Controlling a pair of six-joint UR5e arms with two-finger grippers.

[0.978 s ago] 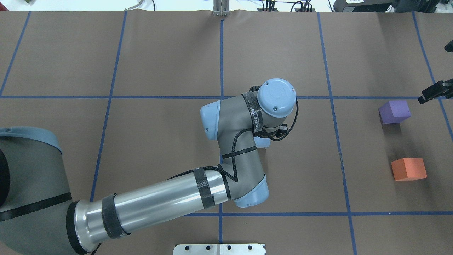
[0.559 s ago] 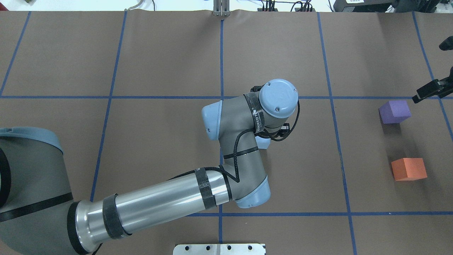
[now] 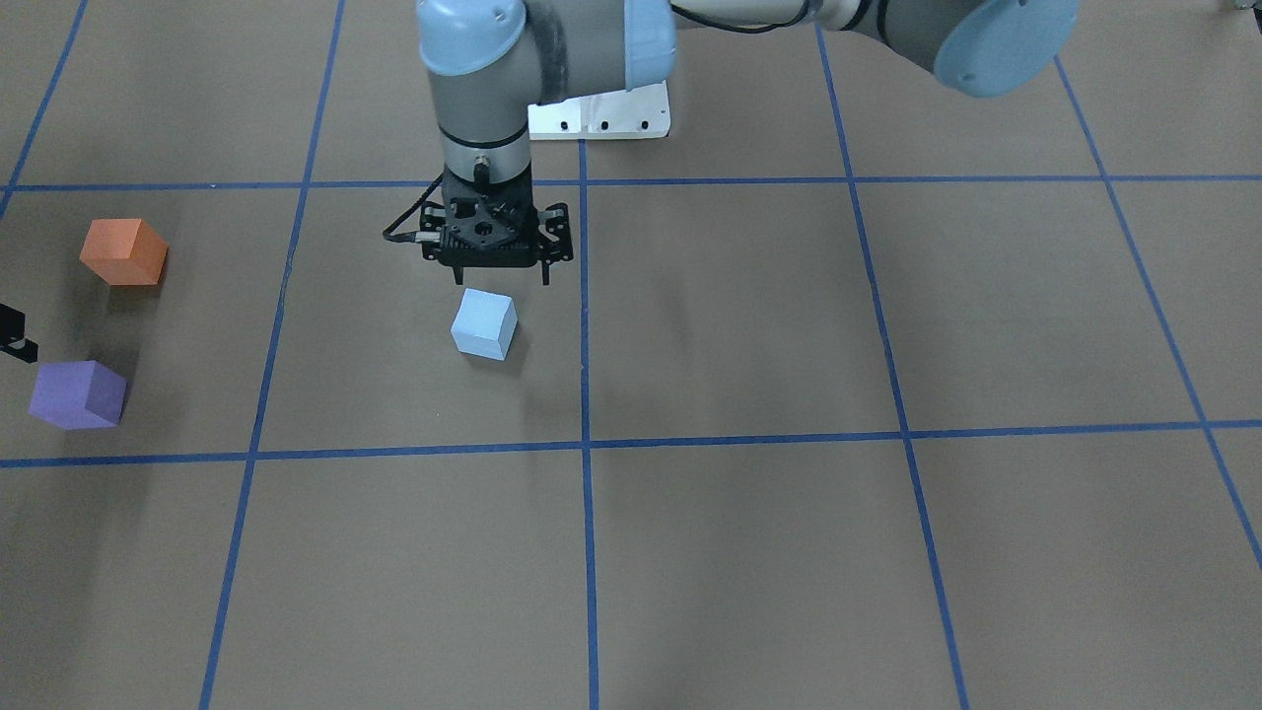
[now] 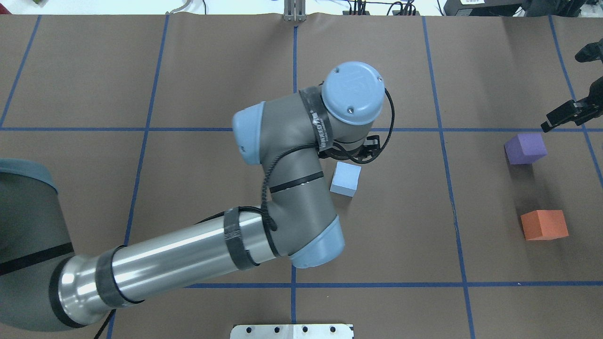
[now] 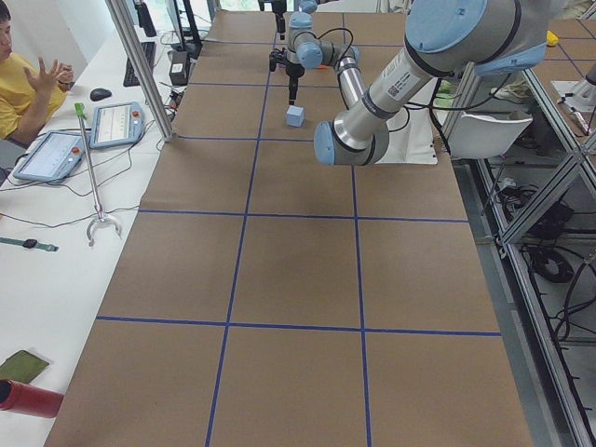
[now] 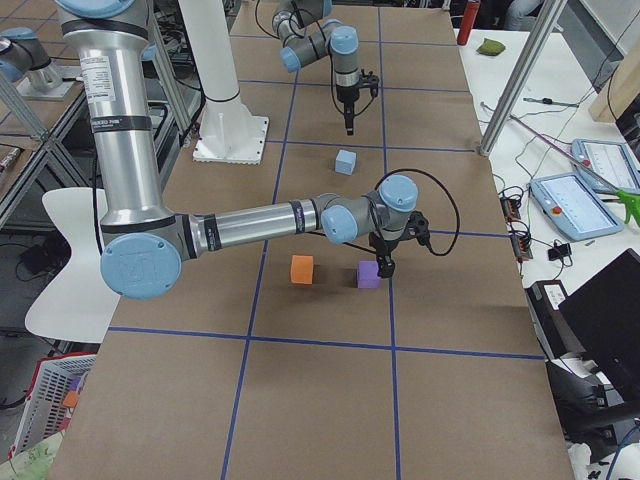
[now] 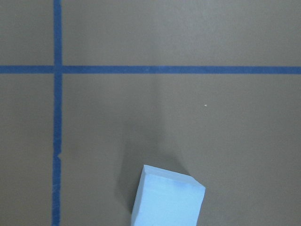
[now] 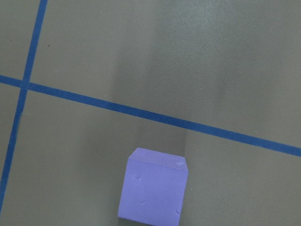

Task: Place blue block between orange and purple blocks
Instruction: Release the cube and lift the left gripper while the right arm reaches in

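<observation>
The light blue block lies alone on the brown table near its middle, and it also shows in the overhead view and the left wrist view. My left gripper hangs open and empty just above it, on the robot's side. The purple block and the orange block stand far right, a block-wide gap between them. My right gripper hovers beside the purple block, at its far side. It is open.
Blue tape lines divide the table into squares. A white mounting plate sits at the robot's edge. In the exterior left view an operator, tablets and a grabber tool are on a side bench.
My left arm has risen and swung toward the table's far side, uncovering the blue block, which stays on the table. My right gripper has drifted a little closer to the purple block.
</observation>
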